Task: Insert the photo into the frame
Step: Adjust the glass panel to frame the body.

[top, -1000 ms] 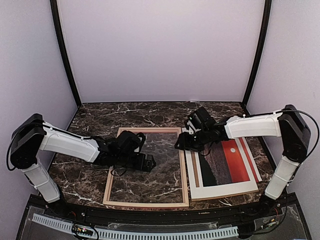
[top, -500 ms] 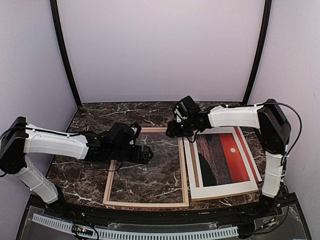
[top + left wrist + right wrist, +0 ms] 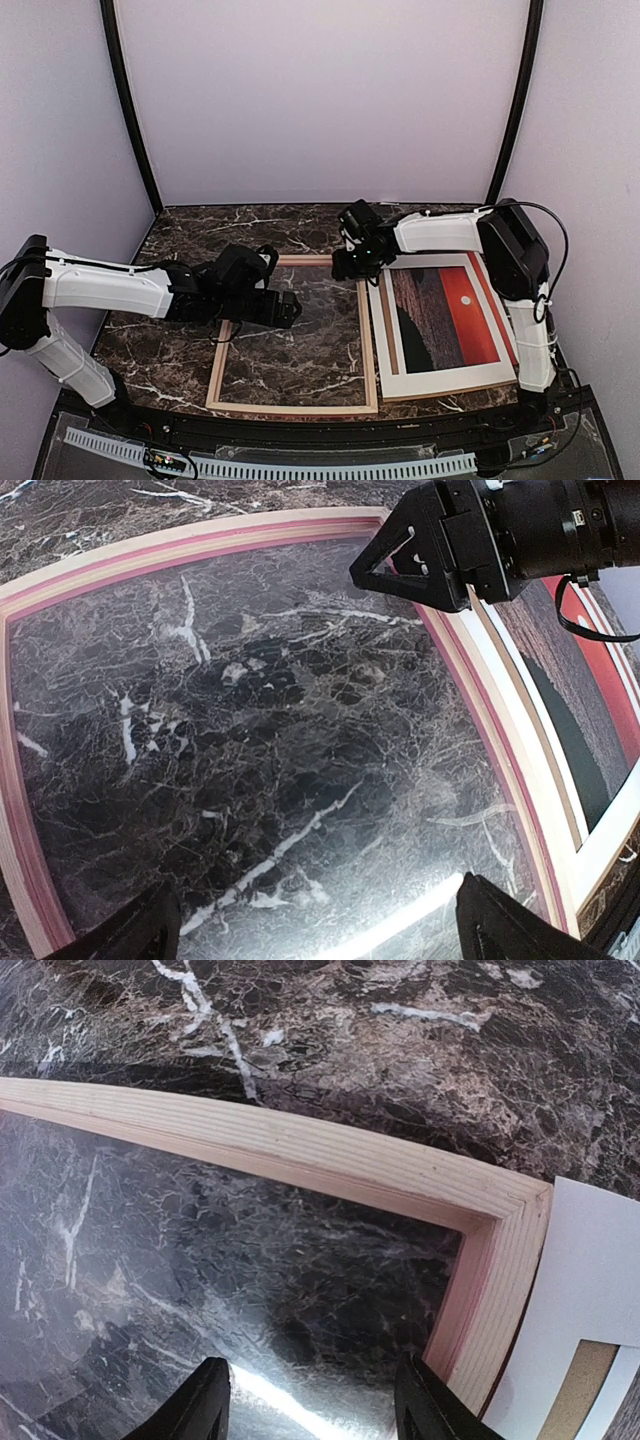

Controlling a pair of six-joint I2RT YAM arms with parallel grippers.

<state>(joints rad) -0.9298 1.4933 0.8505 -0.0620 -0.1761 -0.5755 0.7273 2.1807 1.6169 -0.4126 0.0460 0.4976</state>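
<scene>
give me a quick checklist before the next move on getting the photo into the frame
1. Frame lies flat: ok.
2. Photo lies picture side up beside the frame, nothing on it: ok.
3. Left gripper open and empty: ok.
4. Right gripper open and empty, above the frame's far right corner: ok.
5. Photo's edge clear of the frame's side: cannot tell.
6. Photo in the frame: not ok.
</scene>
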